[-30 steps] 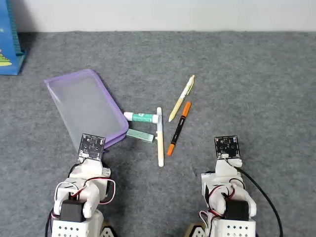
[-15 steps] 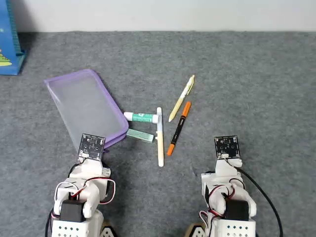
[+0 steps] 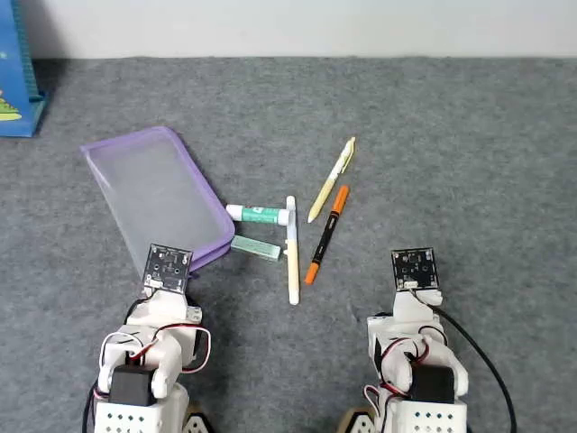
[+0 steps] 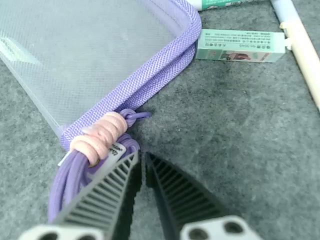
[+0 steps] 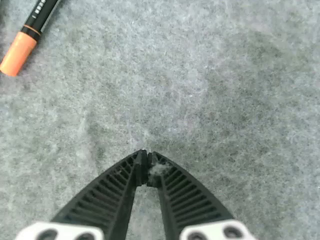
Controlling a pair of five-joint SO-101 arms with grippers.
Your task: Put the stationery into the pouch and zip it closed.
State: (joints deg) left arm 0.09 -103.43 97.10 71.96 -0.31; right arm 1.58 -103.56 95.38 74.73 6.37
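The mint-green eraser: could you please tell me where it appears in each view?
High view: the eraser lies between the pouch's near corner and the white pen.
Left wrist view: the eraser lies just past the pouch's rounded corner, one end by the white pen.
Right wrist view: the orange marker, the white pen's neighbour in the high view.
Shared landmark: the white pen.

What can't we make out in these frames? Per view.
High view: the near corner of the pouch, with zip pull and cord, lies under the left arm's camera board; zip open or closed cannot be told.
Left wrist view: glue stick and white pen are cut off by the frame edges.
Right wrist view: orange marker is cut off by the frame edge.
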